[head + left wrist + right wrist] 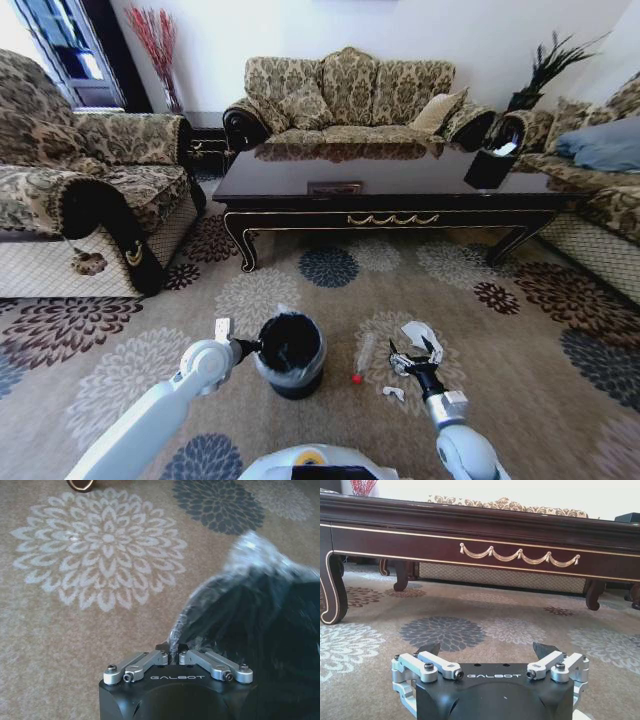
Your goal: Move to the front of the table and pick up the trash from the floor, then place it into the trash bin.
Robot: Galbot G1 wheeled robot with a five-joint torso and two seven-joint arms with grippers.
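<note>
The trash bin [290,352], a small black bucket with a thin liner, stands on the flowered carpet floor [500,340] in front of me. My left gripper [250,347] is at its rim, shut on a fold of the liner bag [171,652]. To the bin's right lies trash: a clear tube with a red cap [360,362], crumpled white paper [422,335] and a small white scrap [393,392]. My right gripper [408,358] sits low beside the paper, open [486,650], nothing between its fingers, pointing at the table [520,535].
The dark table [390,190] spans the room beyond the trash, with a black tissue box [490,165] on its right end. An armchair [90,200] stands on the left, a sofa [600,200] on the right and another behind the table.
</note>
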